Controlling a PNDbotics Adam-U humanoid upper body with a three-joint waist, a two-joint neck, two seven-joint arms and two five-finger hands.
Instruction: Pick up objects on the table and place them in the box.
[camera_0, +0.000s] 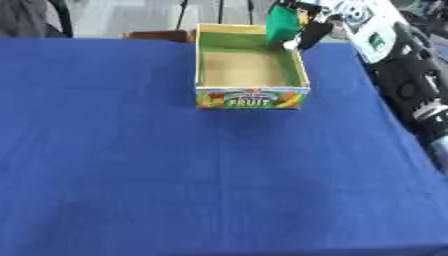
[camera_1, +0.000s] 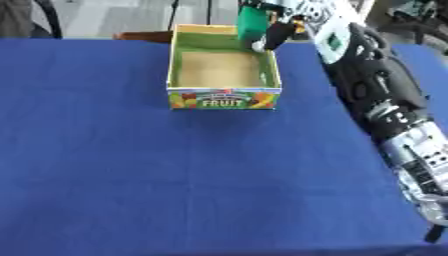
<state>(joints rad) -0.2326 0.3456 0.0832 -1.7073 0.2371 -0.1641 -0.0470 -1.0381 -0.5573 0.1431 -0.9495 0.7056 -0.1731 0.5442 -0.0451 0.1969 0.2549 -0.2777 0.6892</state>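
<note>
Box: an open cardboard box stands on the far middle of the bench. Its inside walls are green and its floor is plain brown. The near side has bright fruit pictures and the word FRUIT.
Green thing: a green block-like thing is up in the air over the far right corner of the box. It looks flat-sided and all one colour. I cannot tell what it is.
Right hand: the right hand comes in from the far right. Its dark fingers are curled around the green thing and hold it above the box rim.
Right arm: black and silver, it runs down the right side.
Bench: a blue cloth covers it.
Left hand: it does not show.
</note>
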